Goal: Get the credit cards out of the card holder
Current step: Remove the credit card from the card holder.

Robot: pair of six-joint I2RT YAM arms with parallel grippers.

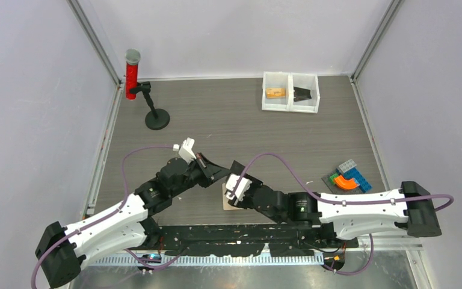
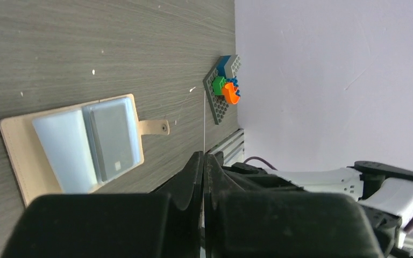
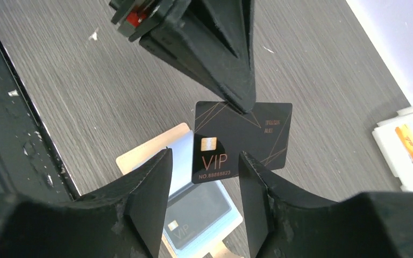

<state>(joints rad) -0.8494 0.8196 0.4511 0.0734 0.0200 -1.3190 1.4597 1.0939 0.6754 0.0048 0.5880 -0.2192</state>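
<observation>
The card holder (image 2: pixel 27 150) lies open on the table, tan with grey-blue pockets and its snap tab out to the side. It also shows in the right wrist view (image 3: pixel 140 156) and in the top view (image 1: pixel 228 203). One dark card (image 2: pixel 113 140) sits in a pocket, also seen in the right wrist view (image 3: pixel 199 215). My left gripper (image 2: pixel 204 157) is shut on a black "VIP" credit card (image 3: pixel 242 137) and holds it above the holder; in its own view that card is a thin edge-on line. My right gripper (image 3: pixel 204 172) is open and empty, its fingertips short of the held card.
A white two-part bin (image 1: pixel 290 105) at the back holds an orange-tan block (image 1: pixel 275 93) and a dark item (image 1: pixel 304 93). A red cylinder (image 1: pixel 132 75) and a black stand (image 1: pixel 156 117) are at the back left. Toy bricks (image 1: pixel 349 177) lie at the right.
</observation>
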